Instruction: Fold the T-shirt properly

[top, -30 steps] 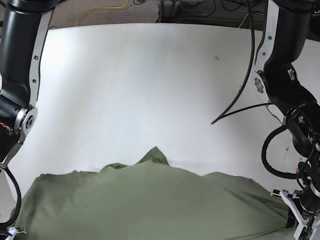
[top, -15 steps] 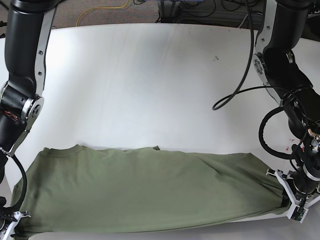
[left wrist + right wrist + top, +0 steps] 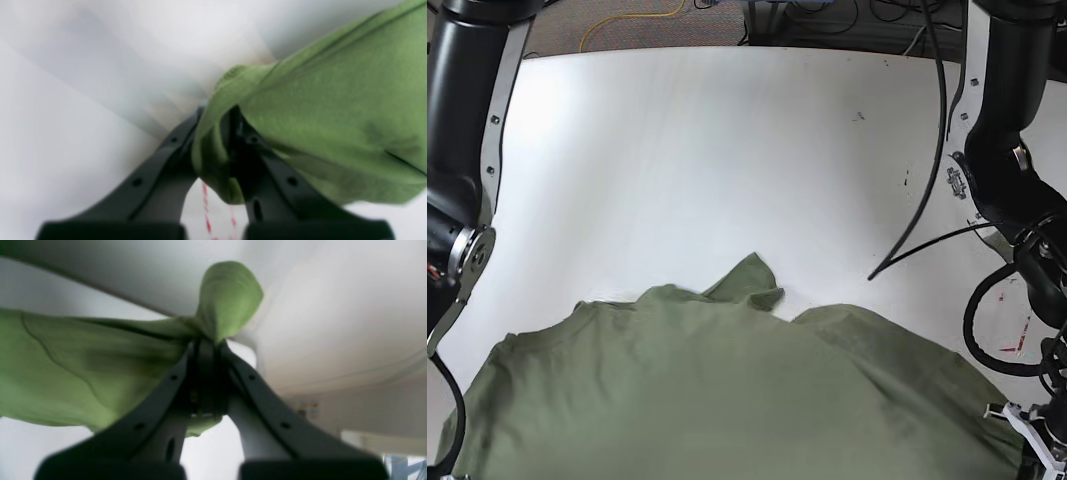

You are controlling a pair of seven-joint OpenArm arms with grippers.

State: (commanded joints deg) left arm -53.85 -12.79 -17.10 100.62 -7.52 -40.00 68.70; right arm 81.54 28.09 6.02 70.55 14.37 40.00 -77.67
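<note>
Pinching opposite corners, the left end effector [image 3: 217, 133] and right end effector [image 3: 206, 373] each clamp the T-shirt [image 3: 727, 400]; its long axis runs between them, equally near both, billowing beyond over the tabletop [image 3: 727, 150].

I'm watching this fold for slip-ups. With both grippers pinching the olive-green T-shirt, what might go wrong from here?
1. The left gripper holds only a bunched edge of the olive-green cotton T-shirt; a hard pull might slip it free.
2. The right gripper pinches a twisted corner, so that side may set down creased.
3. A flap sticks up mid-cloth on the white table; it could fold under unevenly.
</note>
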